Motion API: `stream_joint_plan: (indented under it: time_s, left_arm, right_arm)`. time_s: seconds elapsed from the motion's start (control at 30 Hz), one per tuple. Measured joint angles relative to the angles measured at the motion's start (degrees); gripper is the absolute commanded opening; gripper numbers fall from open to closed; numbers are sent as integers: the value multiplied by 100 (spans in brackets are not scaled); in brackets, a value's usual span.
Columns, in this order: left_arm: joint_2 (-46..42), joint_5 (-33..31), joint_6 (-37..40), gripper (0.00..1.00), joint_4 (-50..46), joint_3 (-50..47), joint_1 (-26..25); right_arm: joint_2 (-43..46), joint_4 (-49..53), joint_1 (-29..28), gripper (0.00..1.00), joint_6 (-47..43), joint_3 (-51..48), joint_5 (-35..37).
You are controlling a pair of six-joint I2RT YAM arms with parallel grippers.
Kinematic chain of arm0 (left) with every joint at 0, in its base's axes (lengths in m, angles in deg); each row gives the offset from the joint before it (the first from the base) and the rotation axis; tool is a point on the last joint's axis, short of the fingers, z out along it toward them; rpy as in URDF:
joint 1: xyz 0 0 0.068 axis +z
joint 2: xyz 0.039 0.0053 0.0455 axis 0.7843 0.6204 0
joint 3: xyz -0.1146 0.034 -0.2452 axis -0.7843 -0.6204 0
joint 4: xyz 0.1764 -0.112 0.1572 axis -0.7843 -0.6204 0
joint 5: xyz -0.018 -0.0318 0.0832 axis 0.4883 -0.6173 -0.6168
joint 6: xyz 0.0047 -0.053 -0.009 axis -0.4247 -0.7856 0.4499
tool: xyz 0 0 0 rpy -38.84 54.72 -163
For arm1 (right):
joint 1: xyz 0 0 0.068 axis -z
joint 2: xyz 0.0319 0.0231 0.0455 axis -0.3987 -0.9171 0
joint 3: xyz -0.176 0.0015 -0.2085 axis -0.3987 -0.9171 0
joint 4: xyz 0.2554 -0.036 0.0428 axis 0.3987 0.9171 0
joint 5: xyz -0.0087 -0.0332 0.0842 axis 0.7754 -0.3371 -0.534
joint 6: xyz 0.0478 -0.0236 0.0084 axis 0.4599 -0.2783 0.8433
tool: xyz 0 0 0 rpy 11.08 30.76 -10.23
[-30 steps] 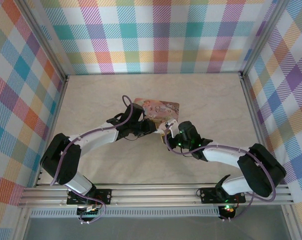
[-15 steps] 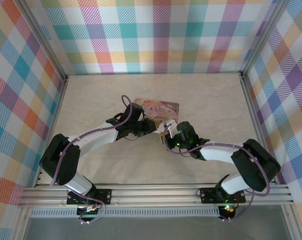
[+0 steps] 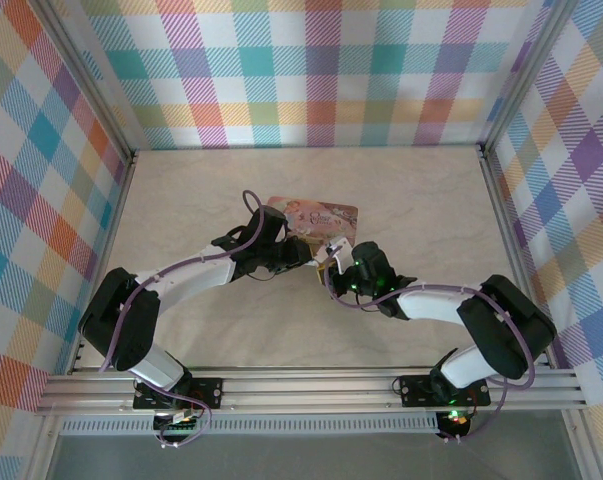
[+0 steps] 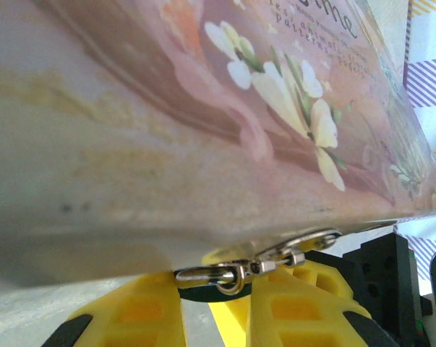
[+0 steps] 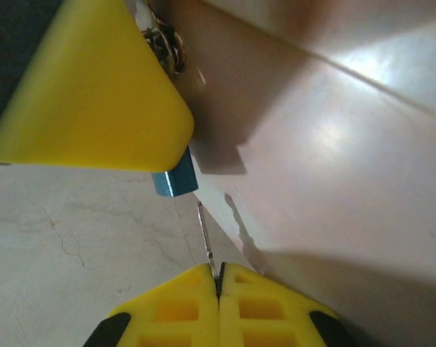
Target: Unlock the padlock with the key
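The tiny blue padlock point(image 5: 174, 181) pokes out from under a yellow finger point(image 5: 95, 94) of my left gripper point(image 4: 218, 289), which is shut on it at the front edge of the pink tin point(image 3: 316, 218). Its silvery shackle point(image 4: 228, 275) hangs in the tin's clasp, just above the left fingers. My right gripper point(image 5: 218, 277) is shut on the thin metal key point(image 5: 204, 231). The key points up at the padlock's underside, and its tip stands just short of the blue body. In the top view both grippers point(image 3: 321, 258) meet at the tin's near edge.
The pink tin's side wall point(image 5: 333, 159) runs close along the right of the key and the right fingers. Bare marble tabletop point(image 5: 73, 238) lies to the left. Checked walls point(image 3: 311, 70) enclose the table.
The right arm has crept a little to the left, toward the left gripper and the tin. The left arm and the tin have stayed where they were.
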Motion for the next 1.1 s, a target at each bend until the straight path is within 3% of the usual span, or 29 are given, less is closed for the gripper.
stream_joint_plan:
  time_s: [1.1]
  left_arm:
    - [-20, -46, 2, 8, 20, 0, 2]
  right_arm:
    - [-15, -260, 0, 0, 90, 26, -83]
